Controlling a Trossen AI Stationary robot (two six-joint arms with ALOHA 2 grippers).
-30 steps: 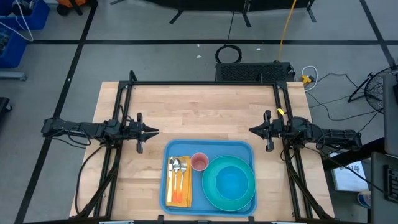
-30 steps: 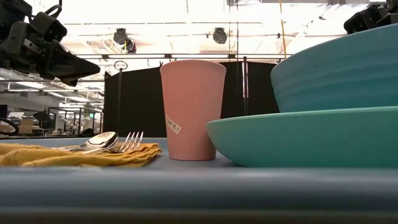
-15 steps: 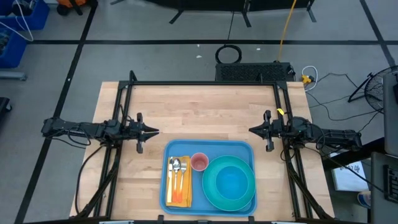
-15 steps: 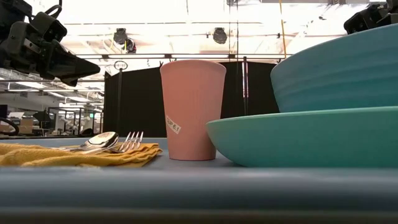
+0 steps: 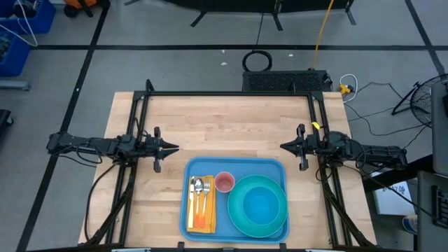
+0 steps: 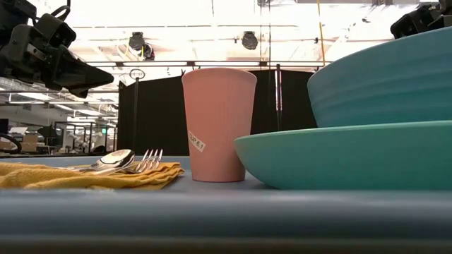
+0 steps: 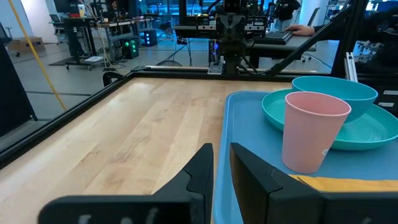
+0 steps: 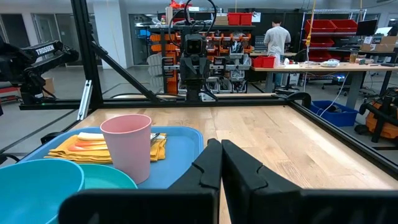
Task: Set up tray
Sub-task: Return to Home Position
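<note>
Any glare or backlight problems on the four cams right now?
Low view: bright ceiling washes out the top; pink cup, teal bowl and left tool stand backlit against it. High view: even light, no glare on the tray, no hard shadows. Both wrist views: tray and wooden table evenly lit, no hot spots.

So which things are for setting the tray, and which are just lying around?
For the job: tray, yellow napkin, cutlery, pink cup, teal plate, teal bowl.
Just lying about: coiled cable, black box, blue bin.
</note>
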